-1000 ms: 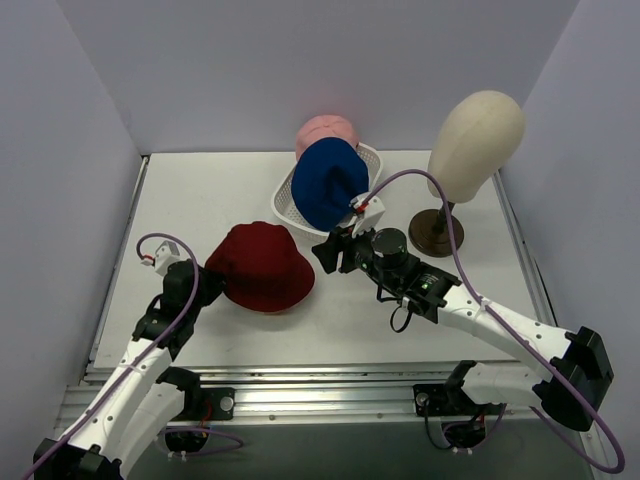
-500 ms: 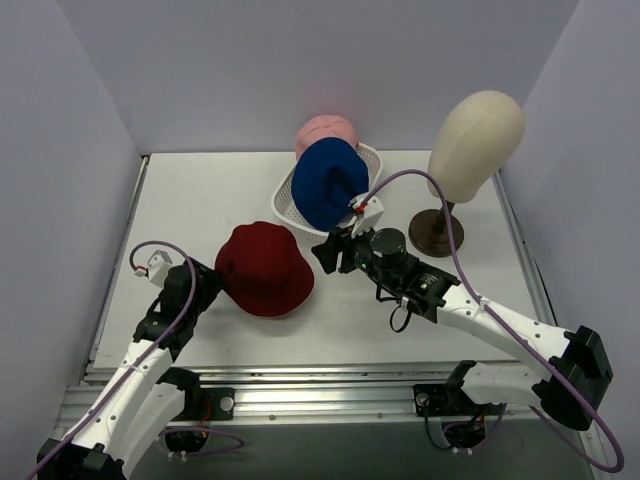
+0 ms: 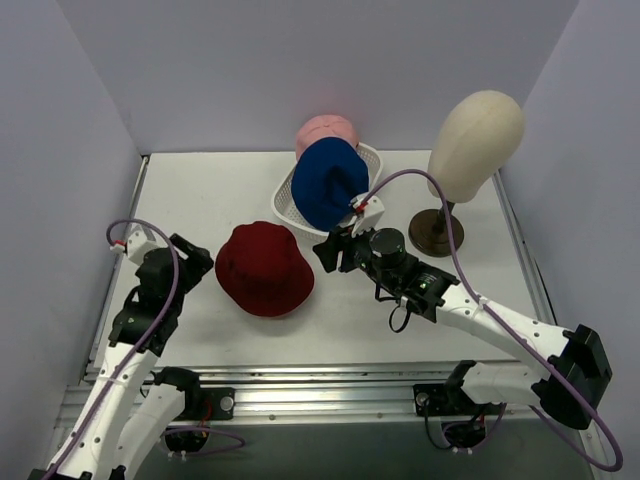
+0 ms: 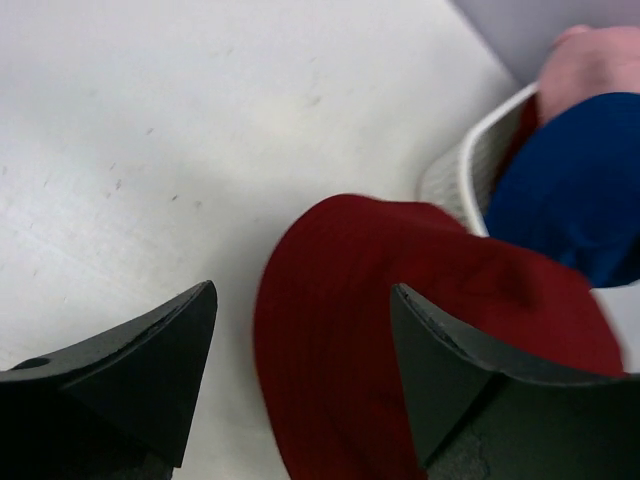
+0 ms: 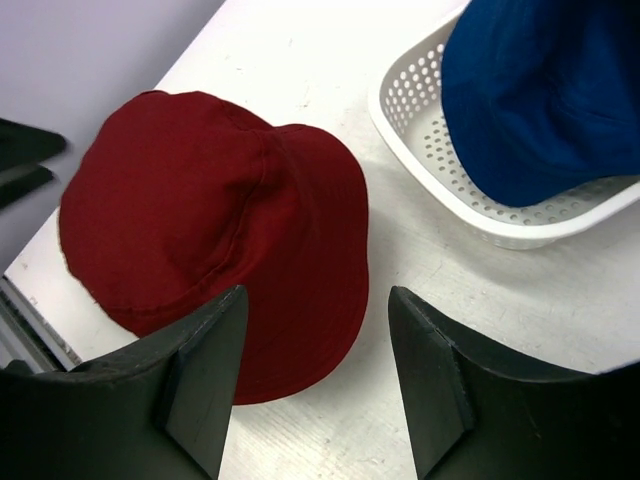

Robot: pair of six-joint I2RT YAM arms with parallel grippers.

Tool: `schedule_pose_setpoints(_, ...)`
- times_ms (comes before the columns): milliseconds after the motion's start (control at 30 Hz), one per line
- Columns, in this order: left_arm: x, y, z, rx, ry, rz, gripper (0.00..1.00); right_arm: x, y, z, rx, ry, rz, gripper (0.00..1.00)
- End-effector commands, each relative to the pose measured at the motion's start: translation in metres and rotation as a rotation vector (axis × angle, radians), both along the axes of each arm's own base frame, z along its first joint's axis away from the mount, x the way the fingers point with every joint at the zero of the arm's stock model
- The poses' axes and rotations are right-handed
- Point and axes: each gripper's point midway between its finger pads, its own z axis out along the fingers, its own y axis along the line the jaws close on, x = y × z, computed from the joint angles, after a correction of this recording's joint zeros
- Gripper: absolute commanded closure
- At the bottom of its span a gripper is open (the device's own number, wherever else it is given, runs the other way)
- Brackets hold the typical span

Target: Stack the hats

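Red hat (image 3: 264, 268) crown-up on table (image 3: 200, 190), near basket (image 3: 285, 205); blue hat (image 3: 328, 183) in basket, pink hat (image 3: 325, 131) behind. Left gripper (image 4: 303, 300) jaws apart, empty, beside brim; right gripper (image 5: 315, 295) jaws apart above. Best: pinch brim edge, lift clear

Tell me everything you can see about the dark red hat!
The dark red hat is soft cloth with a round stitched crown and a floppy brim all around. It lies crown up, flat on the white table, near the white basket but apart from it. Nothing else touches it.
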Motion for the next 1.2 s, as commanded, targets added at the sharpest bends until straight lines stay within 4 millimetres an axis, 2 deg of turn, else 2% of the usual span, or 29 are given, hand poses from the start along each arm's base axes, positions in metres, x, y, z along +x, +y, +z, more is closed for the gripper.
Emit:
schedule_pose_setpoints(0,0.0,-0.005,0.075,0.102,-0.138,-0.128,0.21,0.013,-0.005,0.005,-0.021,-0.023,-0.073,0.46)
schedule_pose_setpoints(33,0.0,-0.009,0.085,0.098,-0.159,-0.154,0.18,0.018,-0.007,0.003,-0.037,-0.018,-0.102,0.46)
schedule_pose_setpoints(67,0.0,-0.014,0.098,0.092,-0.194,-0.186,0.06,0.027,-0.015,0.01,-0.048,-0.028,-0.172,0.46)
schedule_pose_setpoints(133,-0.002,-0.03,0.122,0.074,-0.257,-0.279,0.06,0.039,-0.021,0.013,-0.075,-0.044,-0.239,0.46)
schedule_pose_setpoints(167,-0.001,-0.035,0.131,0.069,-0.286,-0.308,0.06,0.05,-0.03,0.024,-0.084,-0.067,-0.313,0.46)
schedule_pose_setpoints(200,-0.002,-0.044,0.137,0.064,-0.304,-0.361,0.06,0.058,-0.034,0.027,-0.098,-0.073,-0.343,0.46)
schedule_pose_setpoints(233,-0.002,-0.048,0.145,0.062,-0.325,-0.384,0.06,0.071,-0.039,0.019,-0.143,-0.064,-0.375,0.46)
schedule_pose_setpoints(267,-0.002,-0.051,0.15,0.064,-0.343,-0.402,0.06,0.081,-0.04,0.033,-0.142,-0.074,-0.392,0.47)
schedule_pose_setpoints(300,-0.003,-0.053,0.154,0.071,-0.352,-0.419,0.06,0.089,-0.041,0.034,-0.157,-0.072,-0.398,0.47)
schedule_pose_setpoints(333,-0.004,-0.056,0.159,0.074,-0.364,-0.439,0.06,0.099,-0.041,0.026,-0.197,-0.065,-0.406,0.47)
schedule_pose_setpoints(367,-0.005,-0.056,0.161,0.081,-0.371,-0.447,0.06,0.111,-0.052,0.026,-0.218,-0.057,-0.433,0.48)
schedule_pose_setpoints(400,-0.005,-0.056,0.161,0.097,-0.376,-0.454,0.06,0.121,-0.053,0.037,-0.209,-0.068,-0.444,0.48)
schedule_pose_setpoints(433,-0.006,-0.055,0.16,0.103,-0.378,-0.449,0.06,0.13,-0.056,0.028,-0.242,-0.055,-0.448,0.49)
schedule_pose_setpoints(500,-0.007,-0.055,0.158,0.093,-0.386,-0.445,0.06,0.147,-0.069,0.026,-0.269,-0.052,-0.471,0.49)
schedule_pose_setpoints(533,-0.009,-0.057,0.159,0.085,-0.404,-0.454,0.06,0.156,-0.069,0.024,-0.282,-0.049,-0.472,0.5)
schedule_pose_setpoints(600,-0.008,-0.063,0.15,0.06,-0.414,-0.477,0.06,0.167,-0.077,0.018,-0.325,-0.04,-0.473,0.5)
schedule_pose_setpoints(633,-0.01,-0.063,0.147,0.055,-0.422,-0.478,0.06,0.172,-0.072,0.013,-0.333,-0.035,-0.442,0.5)
schedule_pose_setpoints(667,-0.007,-0.063,0.136,0.054,-0.408,-0.476,0.06,0.175,-0.071,0.01,-0.353,-0.039,-0.42,0.5)
schedule_pose_setpoints(800,-0.006,-0.063,0.125,0.042,-0.403,-0.471,0.06,0.191,-0.071,-0.007,-0.395,-0.03,-0.378,0.51)
schedule_pose_setpoints(867,-0.006,-0.063,0.127,0.038,-0.42,-0.467,0.06,0.198,-0.068,-0.017,-0.395,-0.013,-0.337,0.51)
schedule_pose_setpoints(1000,-0.011,-0.06,0.124,0.033,-0.453,-0.45,0.06,0.213,-0.077,-0.034,-0.417,0.0,-0.344,0.51)
schedule_pose_setpoints(1167,-0.016,-0.057,0.126,0.033,-0.489,-0.437,0.06,0.229,-0.081,-0.043,-0.44,0.007,-0.348,0.55)
